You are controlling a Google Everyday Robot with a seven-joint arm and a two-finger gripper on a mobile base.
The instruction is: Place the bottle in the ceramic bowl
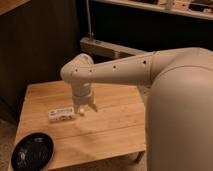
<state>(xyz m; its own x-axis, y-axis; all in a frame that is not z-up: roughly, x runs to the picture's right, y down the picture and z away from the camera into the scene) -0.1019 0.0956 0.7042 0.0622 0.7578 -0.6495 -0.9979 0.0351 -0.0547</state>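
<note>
End effector (86, 109) spread wide, empty, just beside bottle (61, 114)

Bottle (61, 114) label: dark print, illegible. No other text. Claw (86, 107) just beside bottle.

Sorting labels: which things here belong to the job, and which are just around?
Job: bottle, lying on the wooden table; ceramic bowl, at the table's near corner; gripper, open beside the bottle.
Just around: wooden table; shelf behind.
</note>
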